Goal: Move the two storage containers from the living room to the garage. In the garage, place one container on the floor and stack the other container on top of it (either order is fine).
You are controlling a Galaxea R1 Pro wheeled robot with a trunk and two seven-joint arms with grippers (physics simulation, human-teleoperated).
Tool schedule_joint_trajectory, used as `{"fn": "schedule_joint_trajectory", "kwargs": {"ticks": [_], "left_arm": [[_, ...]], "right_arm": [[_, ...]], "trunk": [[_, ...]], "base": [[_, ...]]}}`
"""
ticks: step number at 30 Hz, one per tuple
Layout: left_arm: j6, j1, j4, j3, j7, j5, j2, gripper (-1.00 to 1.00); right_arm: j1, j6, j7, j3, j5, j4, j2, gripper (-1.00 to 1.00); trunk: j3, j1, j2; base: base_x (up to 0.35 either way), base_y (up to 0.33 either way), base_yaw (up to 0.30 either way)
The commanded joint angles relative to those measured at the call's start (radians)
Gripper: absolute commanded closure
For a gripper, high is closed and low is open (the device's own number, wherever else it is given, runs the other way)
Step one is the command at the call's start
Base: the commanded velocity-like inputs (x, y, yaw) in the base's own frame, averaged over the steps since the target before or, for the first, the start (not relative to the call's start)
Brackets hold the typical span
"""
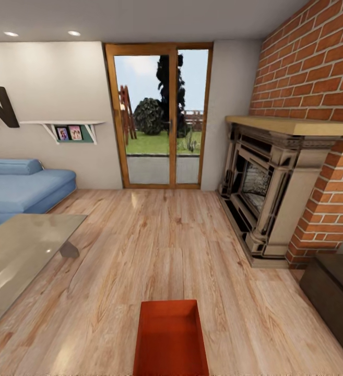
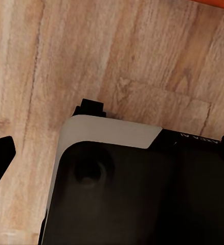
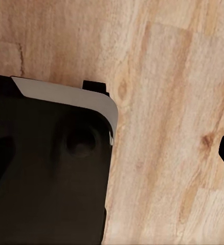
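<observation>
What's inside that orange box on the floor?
The orange box looks empty: its bare red bottom and inner walls show. Its near end runs off the picture's lower edge, so that part stays unseen. It sits on the wood-plank floor.

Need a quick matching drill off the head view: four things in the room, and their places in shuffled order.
Things:
1. storage container
2. sofa
3. fireplace
4. glass doors

Places:
A. against the brick wall on the right
B. in the far wall, straight ahead
C. on the wood-plank floor, nearest the camera, bottom centre
D. at the left, beyond the glass table

Pairs: 1-C, 2-D, 3-A, 4-B
</observation>
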Motion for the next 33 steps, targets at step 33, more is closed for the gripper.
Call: {"fn": "schedule_joint_trajectory", "kwargs": {"ticks": [33], "left_arm": [[0.003,-0.001,0.0,0.002,-0.003,0.007,0.0,-1.0]], "right_arm": [[-0.001,-0.005,-0.003,0.007,-0.001,0.003,0.0,-1.0]], "trunk": [[-0.054,0.0,-0.001]], "base": [[0.0,0.0,0.0]]}}
